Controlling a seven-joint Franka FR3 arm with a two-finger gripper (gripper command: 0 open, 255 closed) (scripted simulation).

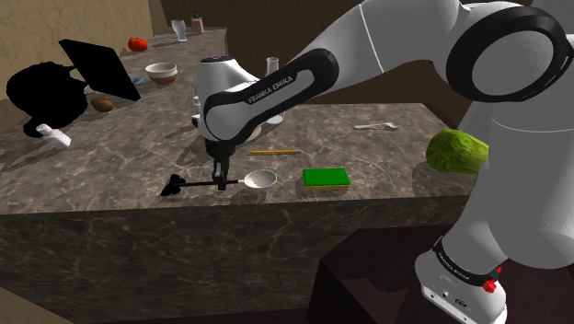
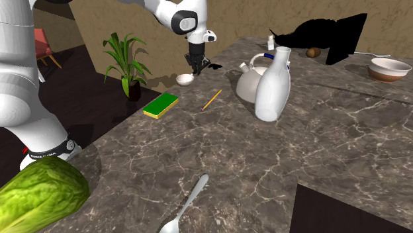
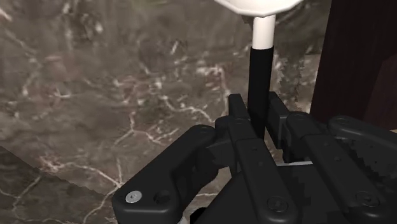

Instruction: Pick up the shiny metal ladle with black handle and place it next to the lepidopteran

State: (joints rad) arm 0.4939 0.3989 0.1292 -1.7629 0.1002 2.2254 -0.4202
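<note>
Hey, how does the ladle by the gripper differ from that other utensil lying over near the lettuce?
The ladle has a white bowl and a black handle; the grey utensil is one pale colour throughout. The ladle's bowl is round and deep; the grey utensil is slim. The fingers of the gripper clasp the ladle's handle; the grey utensil lies untouched, far from them. Both lie on the marble counter.

Along the counter's (image 1: 110, 170) front edge: one white-bowled ladle with black handle (image 1: 260, 179), one yellow pencil (image 1: 274, 151), one flat green rectangular sponge (image 1: 327, 178). Farther back: one grey metal fork (image 1: 375, 126), one round white kettle (image 2: 250, 81), one tall white jug (image 2: 273, 86), one white bowl (image 1: 162, 73), one red tomato (image 1: 137, 43).
</note>
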